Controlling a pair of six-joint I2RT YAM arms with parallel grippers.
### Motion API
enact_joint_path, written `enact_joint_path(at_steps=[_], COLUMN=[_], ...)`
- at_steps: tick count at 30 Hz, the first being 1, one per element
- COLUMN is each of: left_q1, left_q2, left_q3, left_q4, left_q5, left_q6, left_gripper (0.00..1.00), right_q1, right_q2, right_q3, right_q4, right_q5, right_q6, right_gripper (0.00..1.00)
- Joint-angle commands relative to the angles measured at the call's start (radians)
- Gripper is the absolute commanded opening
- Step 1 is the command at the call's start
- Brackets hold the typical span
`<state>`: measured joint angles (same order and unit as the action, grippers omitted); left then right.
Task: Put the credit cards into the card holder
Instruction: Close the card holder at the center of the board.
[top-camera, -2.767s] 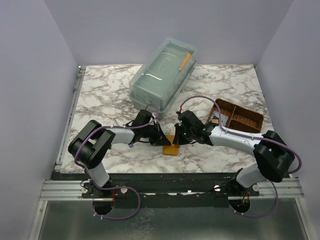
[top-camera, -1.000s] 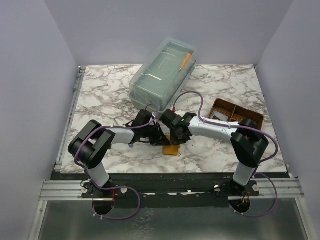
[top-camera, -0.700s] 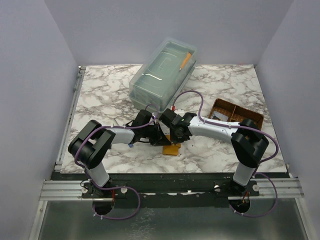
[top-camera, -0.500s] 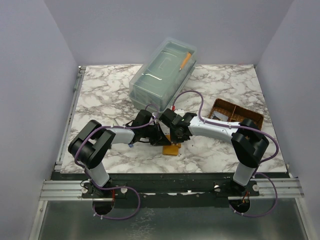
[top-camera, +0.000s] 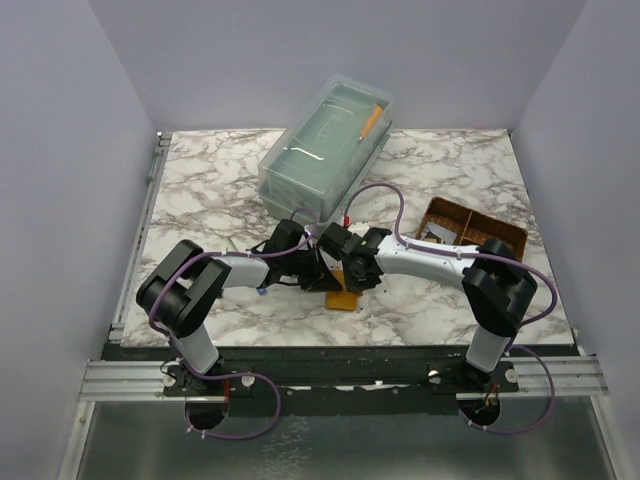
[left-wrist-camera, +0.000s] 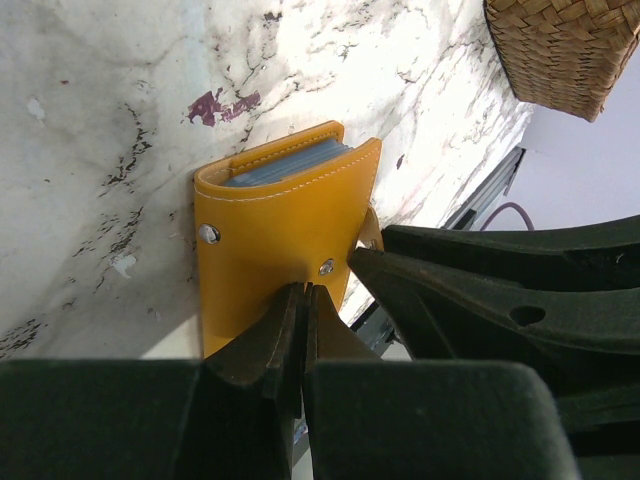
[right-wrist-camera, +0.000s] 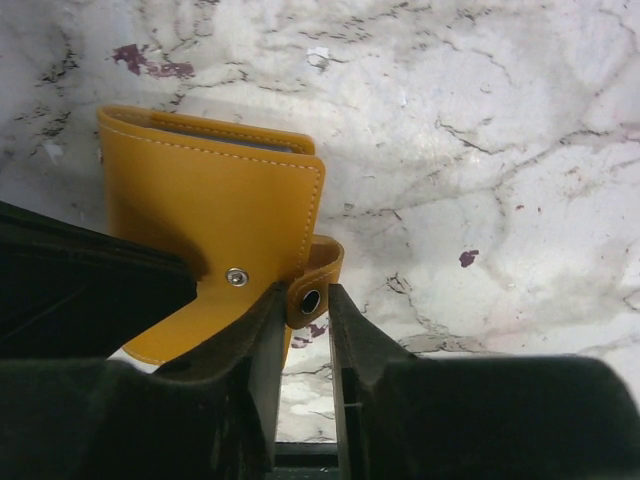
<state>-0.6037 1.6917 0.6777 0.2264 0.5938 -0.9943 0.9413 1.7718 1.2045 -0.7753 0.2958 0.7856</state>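
Note:
The orange-tan card holder (top-camera: 343, 298) lies folded on the marble between both arms. Grey-blue edges of the credit cards (left-wrist-camera: 285, 166) show inside its folded end, tucked between the covers. My left gripper (left-wrist-camera: 303, 292) is shut on the edge of the card holder's (left-wrist-camera: 265, 240) cover. My right gripper (right-wrist-camera: 305, 296) stands slightly open around the little snap tab (right-wrist-camera: 318, 272) of the card holder (right-wrist-camera: 210, 200). The tab rests against the left finger, with a gap to the other. From above, the left gripper (top-camera: 322, 274) and right gripper (top-camera: 352, 280) meet over the card holder.
A clear lidded plastic box (top-camera: 325, 150) stands behind the grippers. The brown woven divided tray (top-camera: 478, 232) sits at the right, its corner (left-wrist-camera: 565, 50) also in the left wrist view. The table's front edge lies just below the card holder.
My right arm has swung left to the card holder. Its jaws stand slightly apart around the snap tab. The left gripper has kept its hold.

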Motion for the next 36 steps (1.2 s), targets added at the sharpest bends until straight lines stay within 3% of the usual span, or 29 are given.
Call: enact_joint_path(at_steps=[1,13,25,36], left_q1=[0.001,0.001,0.000,-0.001], left_q2=[0.021,0.022,0.024,0.002], left_q3=[0.002,0.005,0.001,-0.013], left_q4=[0.004,0.005,0.005,0.008], left_q5=[-0.017,-0.016,-0.011,-0.015], left_q6=[0.032,0.032,0.028,0.025], left_gripper=[0.02,0.02,0.02,0.02], right_q1=[0.007,0.007,-0.028,-0.058], right_q2=[0.004,-0.059,-0.206,-0.127], right_q3=[0.014,-0.018,-0.172,-0.170], right_q4=[-0.054,-0.015,0.327,0.311], right_q5=[0.079,0.083,-0.138,-0.183], right_q6=[0.006,0.005,-0.078,-0.064], right_gripper=[0.23,0.01,0.00,0.02])
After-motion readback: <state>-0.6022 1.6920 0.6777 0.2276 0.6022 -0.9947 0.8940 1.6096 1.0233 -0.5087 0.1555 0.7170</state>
